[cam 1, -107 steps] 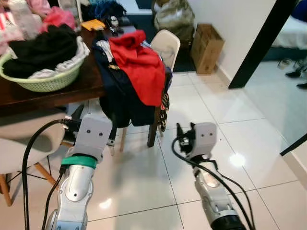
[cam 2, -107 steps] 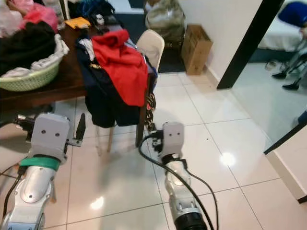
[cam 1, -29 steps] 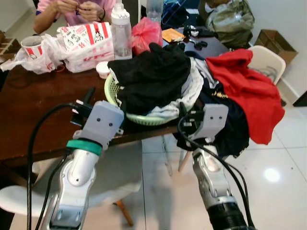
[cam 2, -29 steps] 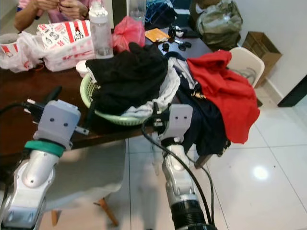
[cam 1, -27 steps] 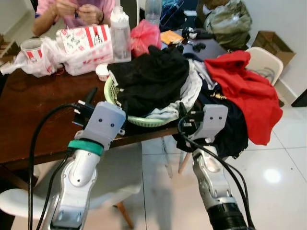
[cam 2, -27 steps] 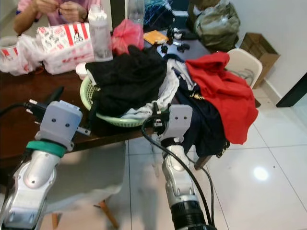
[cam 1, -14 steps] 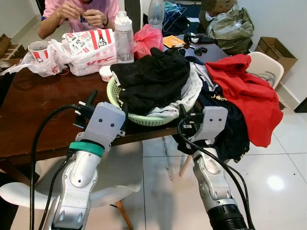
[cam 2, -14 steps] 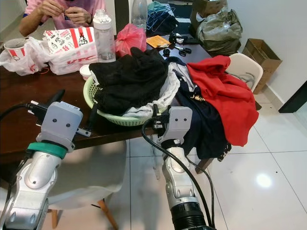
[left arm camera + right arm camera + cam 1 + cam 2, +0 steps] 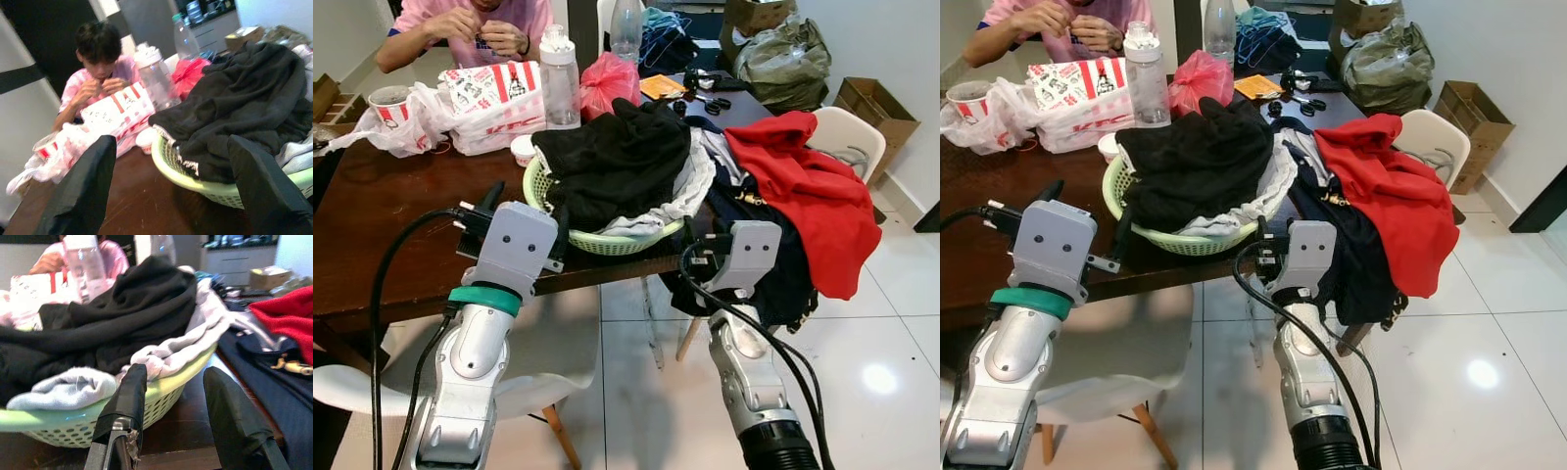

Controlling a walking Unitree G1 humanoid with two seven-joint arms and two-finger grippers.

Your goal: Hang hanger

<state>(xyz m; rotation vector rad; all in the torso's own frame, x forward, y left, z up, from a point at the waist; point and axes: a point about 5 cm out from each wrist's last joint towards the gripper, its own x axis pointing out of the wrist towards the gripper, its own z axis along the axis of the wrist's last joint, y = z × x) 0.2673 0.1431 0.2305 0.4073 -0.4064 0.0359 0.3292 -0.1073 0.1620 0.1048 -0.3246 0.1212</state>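
Right gripper now before laundry basket

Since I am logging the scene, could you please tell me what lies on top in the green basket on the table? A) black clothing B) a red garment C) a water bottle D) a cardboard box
A: black clothing is heaped on top in the green basket, over pale laundry; the red garment hangs over the right end of the table.

Basket on table, chair to its right.
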